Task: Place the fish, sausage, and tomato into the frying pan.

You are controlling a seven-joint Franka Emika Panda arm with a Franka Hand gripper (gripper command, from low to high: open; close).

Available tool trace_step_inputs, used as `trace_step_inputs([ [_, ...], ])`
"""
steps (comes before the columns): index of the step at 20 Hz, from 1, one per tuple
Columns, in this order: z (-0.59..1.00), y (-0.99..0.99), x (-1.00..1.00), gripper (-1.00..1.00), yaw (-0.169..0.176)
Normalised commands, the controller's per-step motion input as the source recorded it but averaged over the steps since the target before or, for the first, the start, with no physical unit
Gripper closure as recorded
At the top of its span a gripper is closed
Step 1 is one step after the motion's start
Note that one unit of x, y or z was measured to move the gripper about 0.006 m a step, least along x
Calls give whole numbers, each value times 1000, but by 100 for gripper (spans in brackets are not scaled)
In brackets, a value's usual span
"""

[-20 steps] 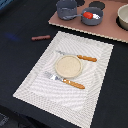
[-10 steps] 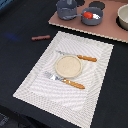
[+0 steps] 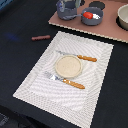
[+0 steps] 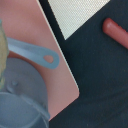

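The sausage (image 3: 41,37) lies on the dark table, towards the exterior view's left of the placemat; it also shows in the wrist view (image 4: 117,32). The frying pan (image 3: 93,17) sits on the pink board (image 3: 107,29) at the back. The tomato (image 3: 88,15) and a white piece, the fish (image 3: 96,18), lie in the pan. The wrist view shows the pan's handle (image 4: 35,52) with its hanging hole, over the board (image 4: 57,75). The gripper shows at the exterior view's top edge, over the grey pot.
A grey pot (image 3: 66,9) stands on the board beside the pan, close in the wrist view (image 4: 20,97). A beige bowl (image 3: 123,17) is at the exterior view's right. A placemat (image 3: 100,55) holds a tan plate (image 3: 67,66), knife (image 3: 79,57) and fork (image 3: 66,80).
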Motion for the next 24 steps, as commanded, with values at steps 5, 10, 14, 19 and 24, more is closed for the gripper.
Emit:
trace_step_inputs([
  [5,-131,-534,-631,-100,0],
  [10,-229,-504,-607,-100,0],
  [14,-241,-506,-615,-100,0],
  [19,-209,-507,-590,-100,0],
  [24,-175,-447,-459,-100,31],
])
